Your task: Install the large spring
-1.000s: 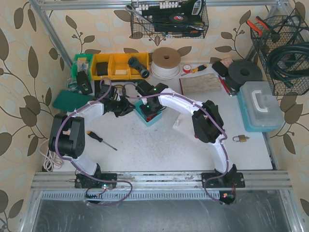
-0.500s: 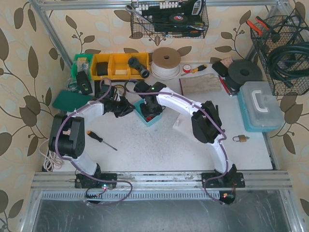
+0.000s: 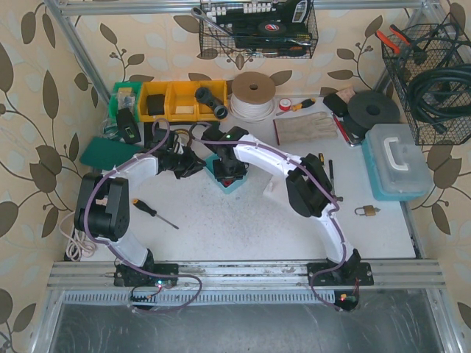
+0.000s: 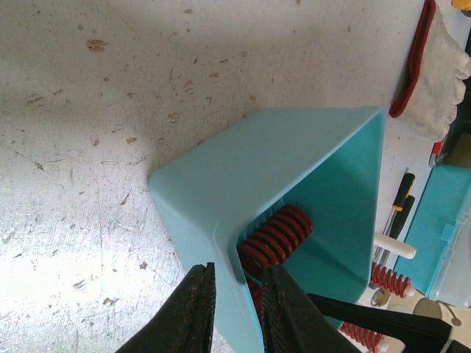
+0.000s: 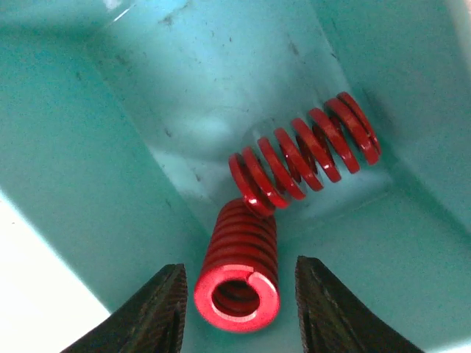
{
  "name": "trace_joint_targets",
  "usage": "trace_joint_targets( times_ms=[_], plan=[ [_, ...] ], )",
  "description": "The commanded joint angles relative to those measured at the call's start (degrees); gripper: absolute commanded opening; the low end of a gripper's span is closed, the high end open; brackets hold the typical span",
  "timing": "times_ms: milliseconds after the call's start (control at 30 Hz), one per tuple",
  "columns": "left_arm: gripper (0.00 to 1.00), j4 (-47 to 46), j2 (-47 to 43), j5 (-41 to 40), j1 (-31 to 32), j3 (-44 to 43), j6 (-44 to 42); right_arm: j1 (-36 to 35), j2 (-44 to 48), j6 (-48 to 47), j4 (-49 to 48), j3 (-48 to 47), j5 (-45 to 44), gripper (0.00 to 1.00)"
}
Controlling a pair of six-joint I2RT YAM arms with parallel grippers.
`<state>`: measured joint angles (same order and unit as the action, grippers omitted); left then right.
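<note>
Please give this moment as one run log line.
left claw: part open astride teal bin wall | right claw: open astride near red spring | far red spring: in bin

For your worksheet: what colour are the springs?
Red. Springs in the box show best in right wrist view.

The left gripper and right gripper were at the teal box; a screwdriver lay well apart.

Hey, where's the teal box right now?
Top view: the teal box sits mid-table, in front of the yellow bins; the left gripper has its jaws part open around one wall.
</note>
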<state>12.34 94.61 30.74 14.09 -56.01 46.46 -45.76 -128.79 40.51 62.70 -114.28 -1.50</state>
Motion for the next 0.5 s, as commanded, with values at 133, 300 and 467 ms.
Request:
trace_joint_targets(
  times_ms=[133, 300, 467],
  plan=[
    [0.24, -0.24, 0.25, 1.34, -0.02, -0.02, -0.44, -0.21, -4.18, 3.07, 1.41, -1.17, -0.10, 0.42],
    [0.23, 0.13, 0.81, 0.98, -0.02, 0.07, -0.83, -0.26, -4.32, 3.71, 3.35, -1.47, -0.52, 0.40],
    [0.22, -0.10, 1.46, 0.89, -0.02, -0.10, -0.80, -0.06, -3.26, 3.54, 2.30, -1.54, -1.20, 0.28]
  ],
)
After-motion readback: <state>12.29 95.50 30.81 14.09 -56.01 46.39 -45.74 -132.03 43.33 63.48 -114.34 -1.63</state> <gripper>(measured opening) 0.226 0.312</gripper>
